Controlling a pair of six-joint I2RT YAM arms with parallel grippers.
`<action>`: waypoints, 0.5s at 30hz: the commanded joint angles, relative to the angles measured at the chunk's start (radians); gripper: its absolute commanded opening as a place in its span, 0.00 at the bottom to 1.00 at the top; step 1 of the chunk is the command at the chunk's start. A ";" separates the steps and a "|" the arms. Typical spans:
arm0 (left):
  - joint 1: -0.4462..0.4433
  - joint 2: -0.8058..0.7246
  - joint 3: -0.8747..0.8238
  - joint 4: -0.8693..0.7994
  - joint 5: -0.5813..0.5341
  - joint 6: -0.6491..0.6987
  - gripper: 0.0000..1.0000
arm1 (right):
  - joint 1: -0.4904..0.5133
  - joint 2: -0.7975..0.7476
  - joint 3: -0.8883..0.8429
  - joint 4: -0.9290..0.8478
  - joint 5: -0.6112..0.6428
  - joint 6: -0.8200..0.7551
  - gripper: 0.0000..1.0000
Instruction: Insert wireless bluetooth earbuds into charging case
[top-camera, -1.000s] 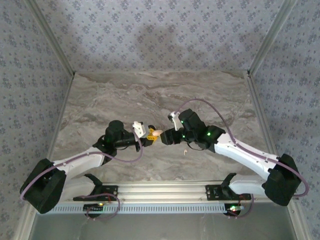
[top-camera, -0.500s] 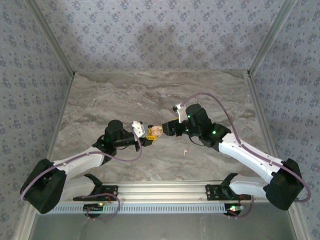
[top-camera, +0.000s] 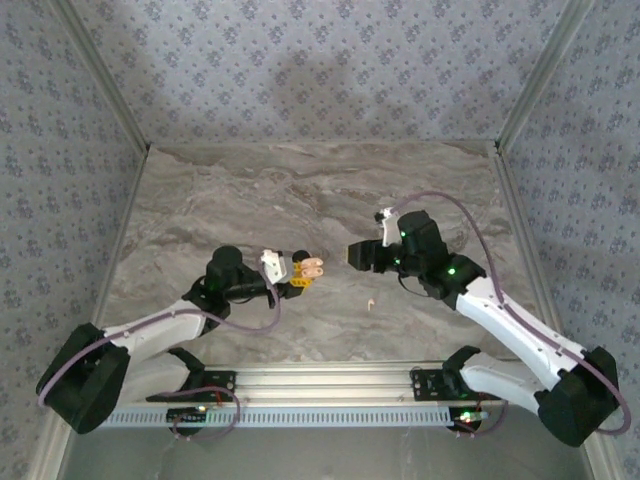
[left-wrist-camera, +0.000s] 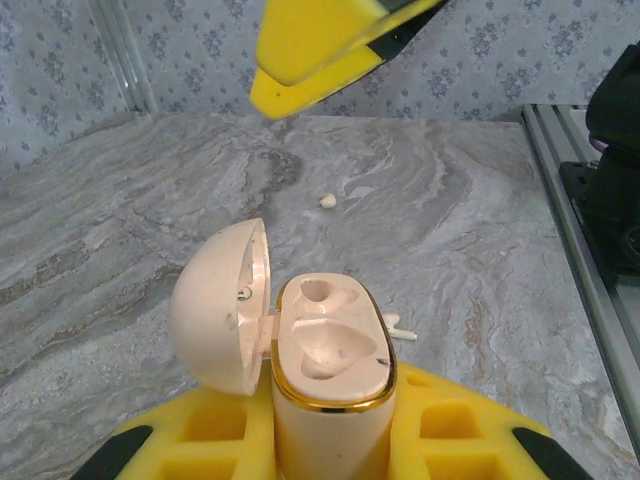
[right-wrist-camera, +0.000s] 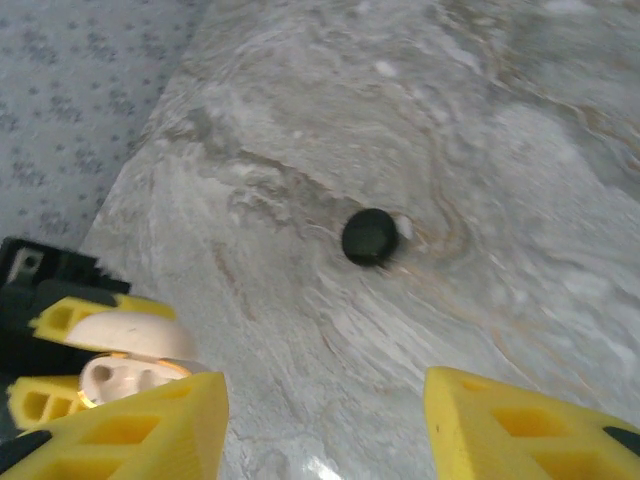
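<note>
Right gripper (top-camera: 352, 254) is backing off, jaws apart, while I'm clamping the charging case (left-wrist-camera: 330, 400) lid-open in the left gripper (top-camera: 298, 273) for loading

text: none legible | labels: none | numbers: none | signs: none

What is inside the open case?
In the case, two pale moulded wells, both seemingly empty. The lid is turned sideways, so most of its hollow is hidden.

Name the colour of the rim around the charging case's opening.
Gold rim on the charging case; clearest in the left wrist view.
</note>
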 joint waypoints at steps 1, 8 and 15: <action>-0.007 -0.036 -0.018 0.072 0.015 0.038 0.07 | -0.046 0.000 -0.029 -0.258 -0.040 0.138 0.55; -0.013 -0.078 -0.032 0.060 -0.010 0.068 0.07 | -0.065 0.116 -0.008 -0.511 -0.002 0.222 0.54; -0.011 -0.082 -0.038 0.054 -0.028 0.079 0.06 | -0.064 0.293 0.051 -0.521 0.025 0.200 0.54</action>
